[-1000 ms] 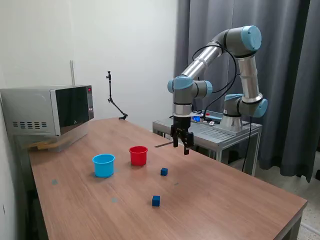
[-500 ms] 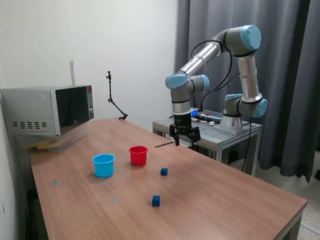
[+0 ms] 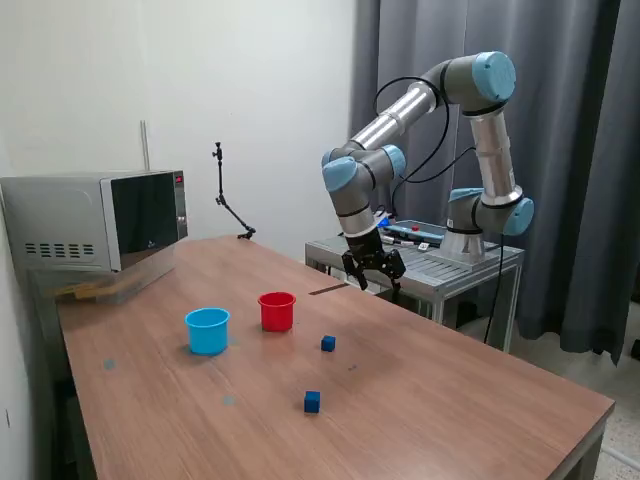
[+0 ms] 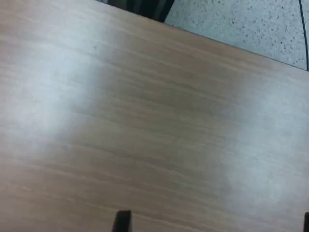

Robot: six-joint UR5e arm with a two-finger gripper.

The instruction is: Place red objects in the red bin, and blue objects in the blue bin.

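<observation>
While your cubes sit unmoved, the gripper [image 3: 377, 279] has tilted, jaws spread and empty, above the table [image 3: 450, 400], beyond the red cup [image 3: 277, 311].

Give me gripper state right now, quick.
Gripper: open and empty, hanging above the table away from the cups and cubes; the wrist view shows both fingertips spread wide with only bare wood between.

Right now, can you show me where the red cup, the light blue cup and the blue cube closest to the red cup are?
red cup [image 3: 277, 313], exterior view, on its front wall.
light blue cup [image 3: 207, 334], exterior view, on its front wall.
blue cube [image 3: 328, 343], exterior view, on its front face.
</observation>
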